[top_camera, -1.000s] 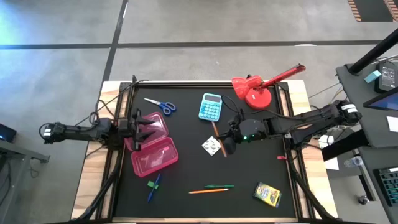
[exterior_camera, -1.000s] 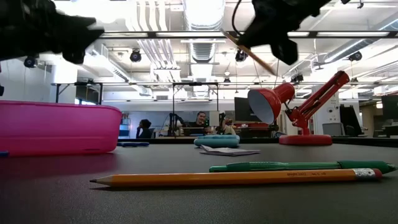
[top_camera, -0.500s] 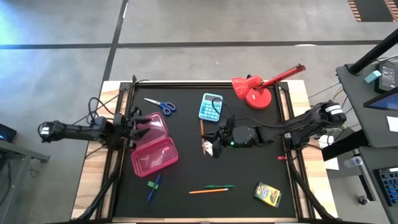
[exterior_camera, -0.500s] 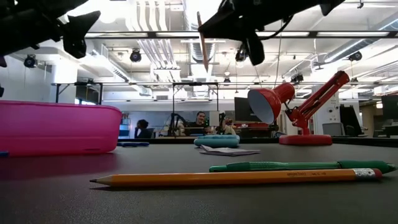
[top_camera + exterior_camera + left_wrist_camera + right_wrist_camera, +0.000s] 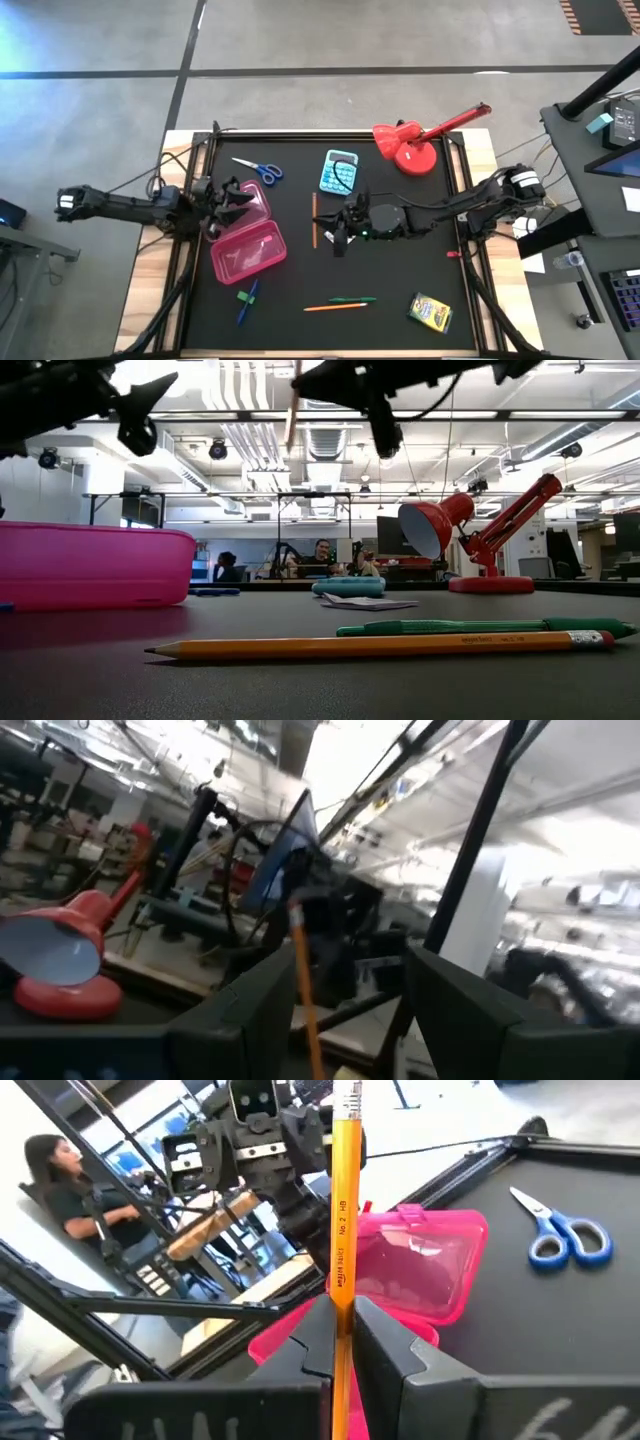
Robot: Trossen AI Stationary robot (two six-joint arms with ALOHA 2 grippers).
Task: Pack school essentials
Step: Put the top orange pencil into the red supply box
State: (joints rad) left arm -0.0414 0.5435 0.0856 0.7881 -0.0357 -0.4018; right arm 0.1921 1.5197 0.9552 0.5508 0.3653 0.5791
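My right gripper [image 5: 330, 237] hovers over the middle of the black mat, shut on an orange pencil [image 5: 314, 220]. My left gripper [image 5: 228, 203] is open, in the air over the lid of the open pink case [image 5: 248, 252]. On the mat lie the blue-handled scissors [image 5: 258, 168], a blue and a green marker [image 5: 245, 297], an orange pencil with a green pen [image 5: 340, 303] and the crayon box [image 5: 430, 311]. The white patterned square [image 5: 355, 601] lies flat below my right gripper. My right gripper pinches the pencil's shaft [image 5: 340, 1305] between its two fingers [image 5: 300, 1350], well back from the eraser end [image 5: 350, 1095]. The fingers reach in from the table's right and lie across the pencil. It is lifted clear, and its long free part runs toward the far edge.
A light-blue calculator [image 5: 340, 172] lies just beyond my right gripper, and a red desk lamp [image 5: 415, 140] stands at the far right. Raised black rails [image 5: 462, 250] border the mat. People sit in the room behind the table.
My right gripper has carried the pencil toward the table's left, from beside the calculator's near right corner to over the white square. The pencil has swung from slanting to running near-to-far. It stays clamped and clear of the mat.
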